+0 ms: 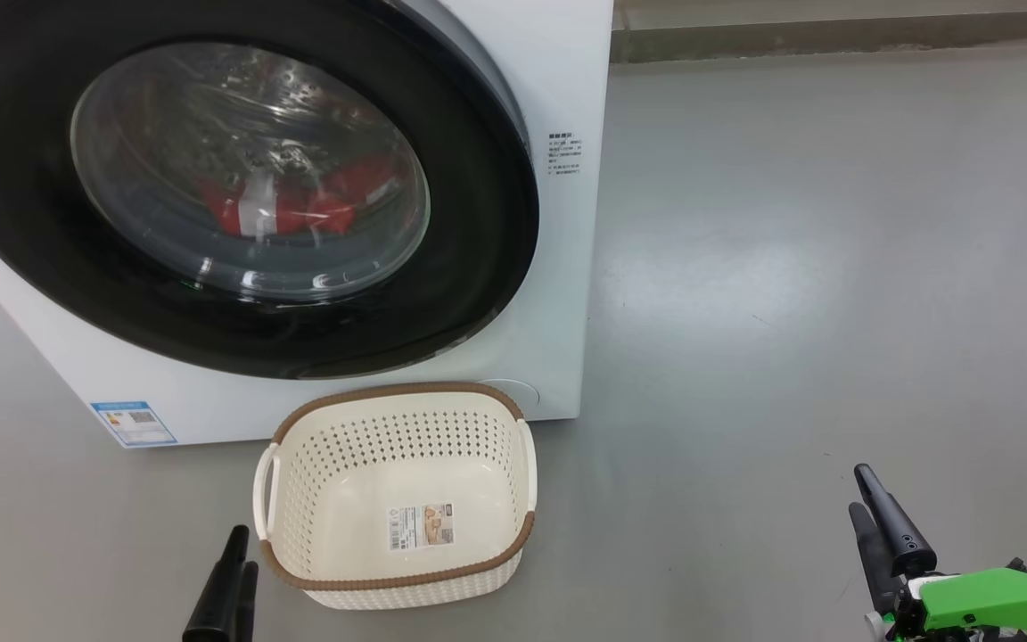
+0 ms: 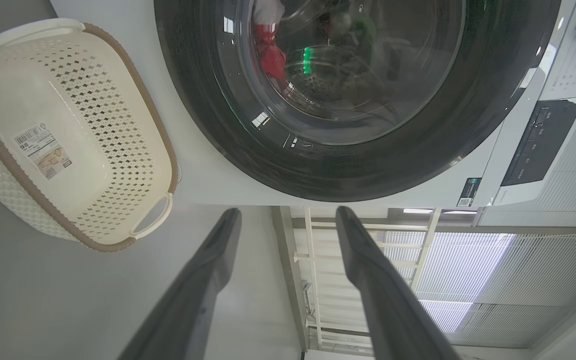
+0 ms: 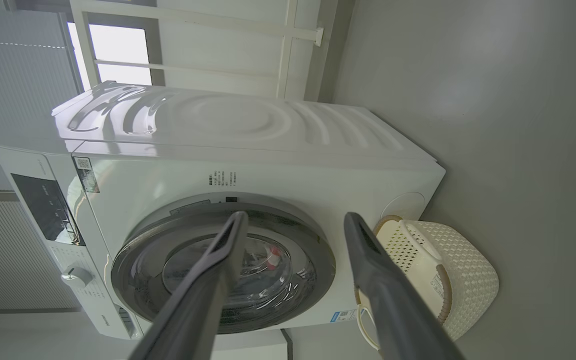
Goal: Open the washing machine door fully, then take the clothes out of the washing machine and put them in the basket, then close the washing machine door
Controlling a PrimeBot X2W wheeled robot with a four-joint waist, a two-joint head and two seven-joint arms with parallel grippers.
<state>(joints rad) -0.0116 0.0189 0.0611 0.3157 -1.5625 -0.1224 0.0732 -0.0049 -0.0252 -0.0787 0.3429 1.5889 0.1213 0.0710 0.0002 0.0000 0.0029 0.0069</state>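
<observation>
Two things to handle here, and they couldn't be more different. The washing machine door (image 1: 478, 223) is slightly ajar on the washing machine (image 1: 558, 71). It looks stiff and probably weighty, and we'd expect that glossy black rim to be slippery, so we'd hook its outer edge rather than push on the glass. We can't make out a handle recess though. The clothes (image 1: 299, 205) lie low in the drum behind the glass, red with white, soft and light, so pinching a bunched fold should do. The basket (image 1: 398, 392) sits empty on the floor (image 1: 834, 267) just in front of the machine and looks light enough to skid. Left jaws and right jaws are both spread wide with nothing in them. Writing-wise there's a blue label (image 1: 133, 423), small print (image 1: 564, 153) beside the door and a sticker (image 1: 421, 526) in the basket, none of it readable for us
</observation>
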